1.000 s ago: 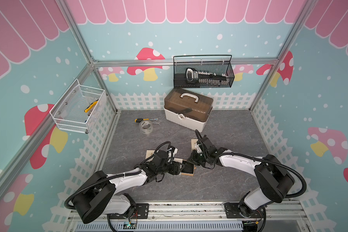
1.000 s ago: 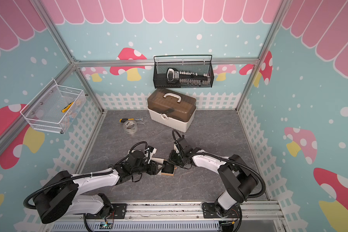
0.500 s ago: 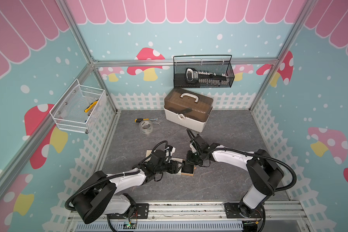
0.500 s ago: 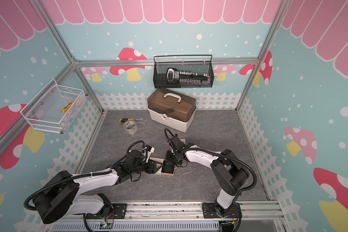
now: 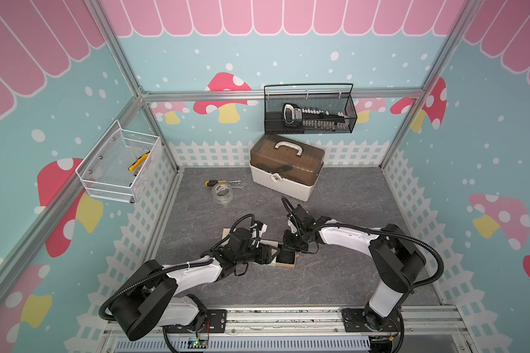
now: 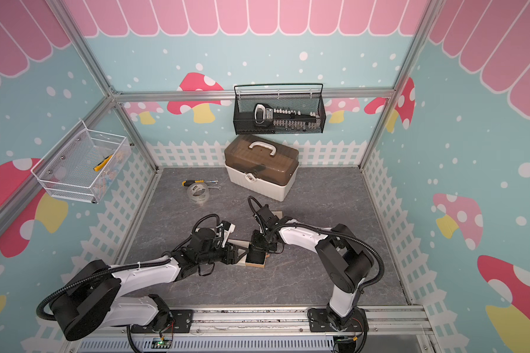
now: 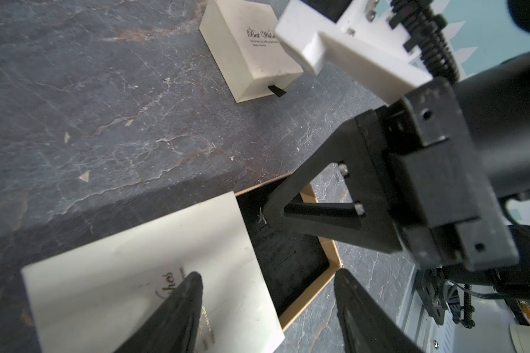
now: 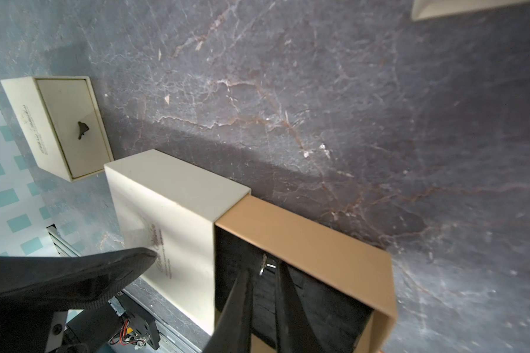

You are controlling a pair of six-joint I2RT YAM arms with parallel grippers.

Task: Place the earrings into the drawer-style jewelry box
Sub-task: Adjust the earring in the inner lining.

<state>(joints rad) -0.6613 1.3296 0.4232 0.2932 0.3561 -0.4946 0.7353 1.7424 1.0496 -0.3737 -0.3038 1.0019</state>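
Note:
The drawer-style jewelry box has a cream sleeve (image 7: 129, 275) and a gold drawer (image 8: 303, 241) with black lining, pulled out; it lies at the front middle in both top views (image 5: 285, 266) (image 6: 254, 264). My right gripper (image 8: 264, 268) (image 5: 289, 247) reaches into the drawer, shut on one tiny silvery earring (image 8: 263, 265) (image 7: 260, 218) at its tips. My left gripper (image 7: 266, 275) (image 5: 273, 255) is open. One finger (image 7: 181, 305) lies over the sleeve's top, the other beside the drawer's corner.
Closed cream boxes lie nearby, one with a black pull tab (image 7: 251, 58), another by the left arm (image 8: 58, 128) (image 5: 226, 233). At the back stand a brown-lidded toolbox (image 5: 286, 168), a tape roll (image 5: 222, 192) and a screwdriver (image 5: 218, 182). Wire baskets (image 5: 309, 113) (image 5: 120, 165) hang on the walls.
My right gripper has turned a little at the open drawer. The left arm has hardly moved.

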